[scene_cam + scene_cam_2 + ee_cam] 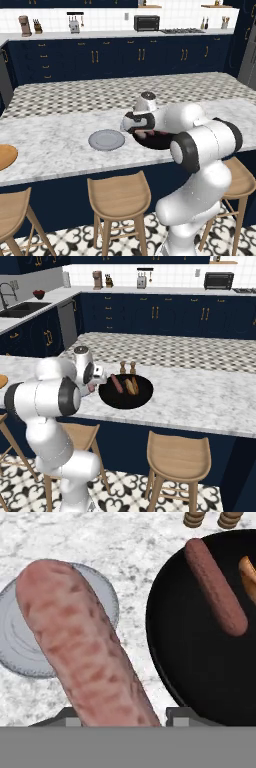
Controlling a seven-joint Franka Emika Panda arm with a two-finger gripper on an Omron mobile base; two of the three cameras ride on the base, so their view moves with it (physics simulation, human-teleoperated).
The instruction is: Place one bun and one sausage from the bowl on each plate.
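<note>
The gripper point(122, 714) holds a sausage point(82, 642); released early, it may miss the grey plate point(12, 642) at left.

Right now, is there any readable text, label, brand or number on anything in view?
None: no text can be read.
Sausage in the end effector, bowl, grey plate: no markings.
Toaster oven, coffee maker: too small to show any.
</note>
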